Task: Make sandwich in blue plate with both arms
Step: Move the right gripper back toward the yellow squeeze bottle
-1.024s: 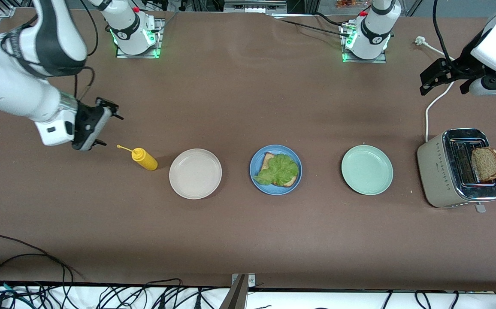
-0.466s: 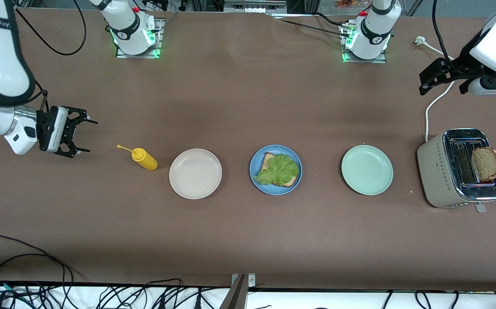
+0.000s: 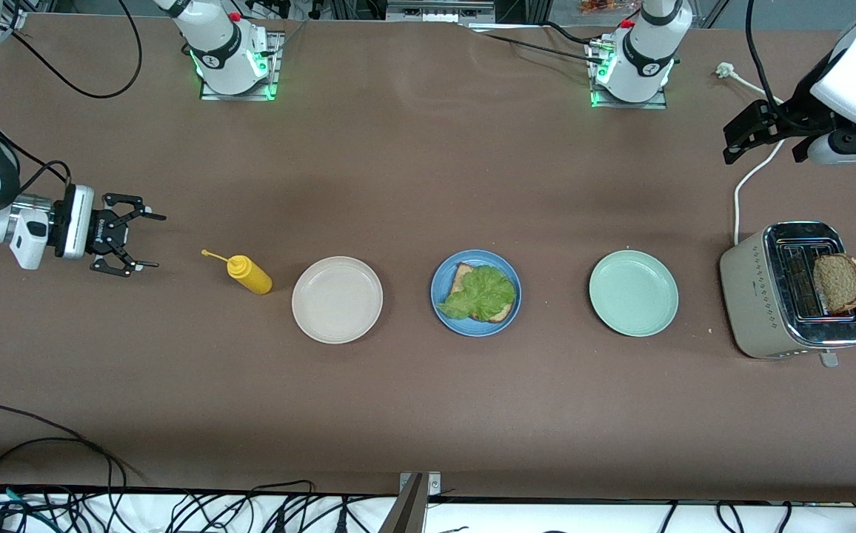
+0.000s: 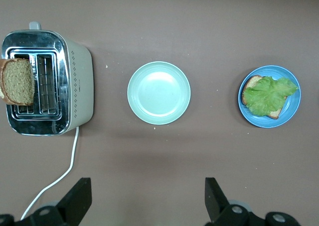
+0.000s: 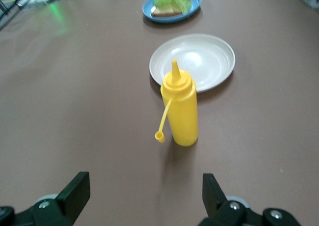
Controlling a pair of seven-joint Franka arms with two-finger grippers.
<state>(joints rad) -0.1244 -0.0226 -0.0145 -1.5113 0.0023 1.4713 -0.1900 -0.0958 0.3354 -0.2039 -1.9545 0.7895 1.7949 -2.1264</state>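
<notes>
The blue plate (image 3: 472, 330) lies mid-table and carries one brown bread slice (image 3: 461, 277) with a green lettuce leaf (image 3: 481, 293) on top; the left wrist view shows the plate (image 4: 292, 111) as well, and the right wrist view shows the plate (image 5: 172, 18) too. A second bread slice (image 3: 839, 283) stands up out of the toaster (image 3: 757, 296). My right gripper (image 3: 154, 240) hangs over the table, tilted slantwise down, at the right arm's end, open and empty, with its fingers toward the yellow bottle (image 3: 250, 275). My left gripper (image 3: 768, 141) is high over the table beside the toaster, open and empty.
A cream-white plate (image 3: 337, 299) lies between the bottle and the blue plate. A mint-green plate (image 3: 633, 292) lies between the blue plate and the toaster. The toaster's white cord (image 3: 743, 185) trails toward the left arm's base. Cables hang at the table's near edge.
The right arm has swung outward toward its end of the table, and its gripper has tilted partway toward level and drawn away from the bottle. The left arm has not moved.
</notes>
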